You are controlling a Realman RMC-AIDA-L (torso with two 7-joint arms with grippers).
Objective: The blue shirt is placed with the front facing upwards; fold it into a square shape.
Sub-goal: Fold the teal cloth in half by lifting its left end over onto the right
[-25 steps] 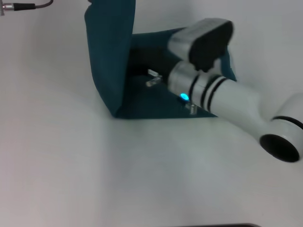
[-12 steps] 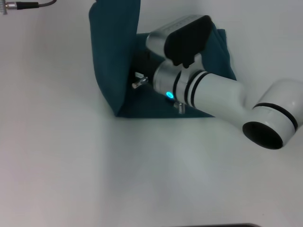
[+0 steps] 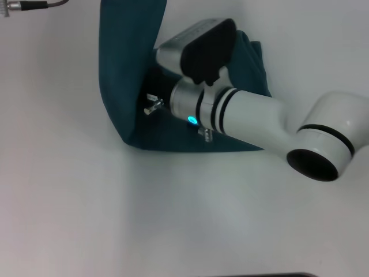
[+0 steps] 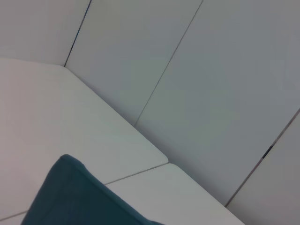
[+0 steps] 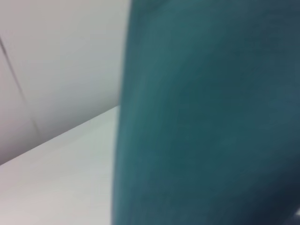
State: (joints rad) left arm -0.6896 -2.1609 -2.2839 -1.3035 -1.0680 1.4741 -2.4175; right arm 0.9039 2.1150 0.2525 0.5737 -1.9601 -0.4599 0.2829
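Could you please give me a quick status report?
Right arm reaches over the blue shirt. Shirt's left side raised off the table. Tool hidden. Nothing obstructing.

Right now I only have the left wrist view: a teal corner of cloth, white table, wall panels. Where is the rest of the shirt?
Observer: In the head view the blue shirt is partly lifted: its left side stands up as a tall flap, and the rest lies on the table.
Operator: Is any arm near it?
Observer: Yes, the right arm reaches across the flat part, with the right gripper at the base of the raised flap.
Operator: What does its own camera show?
Observer: The right wrist view is mostly filled by teal fabric, very close, with the table beside it.
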